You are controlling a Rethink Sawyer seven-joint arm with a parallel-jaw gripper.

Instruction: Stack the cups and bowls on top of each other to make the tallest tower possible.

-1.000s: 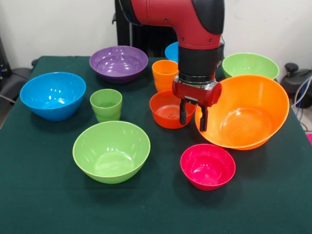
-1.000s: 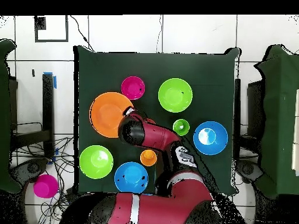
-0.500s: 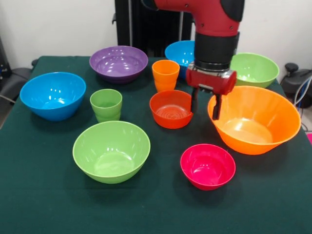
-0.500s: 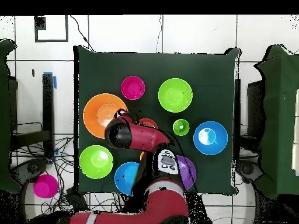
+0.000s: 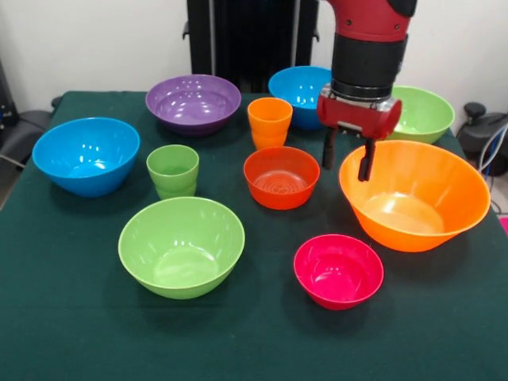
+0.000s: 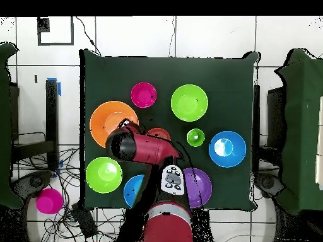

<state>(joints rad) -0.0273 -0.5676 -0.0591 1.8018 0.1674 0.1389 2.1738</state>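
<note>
Jaws parted, empty: gripper (image 5: pixel 347 159) above near-arm rim of large orange bowl (image 5: pixel 414 194), upright on green table (image 5: pixel 71 317). Orange-red bowl (image 5: pixel 282 177) beside; orange cup (image 5: pixel 269 121) behind it.

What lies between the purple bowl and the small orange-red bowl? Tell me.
The orange cup stands between the purple bowl and the small orange-red bowl, touching neither. The front view shows it; overhead, the arm covers it.

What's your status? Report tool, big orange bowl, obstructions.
Tool open, empty, above the near rim of the large glossy orange plastic bowl. Bowl upright on the table, nothing stacked. Small orange-red plastic bowl sits close beside.
</note>
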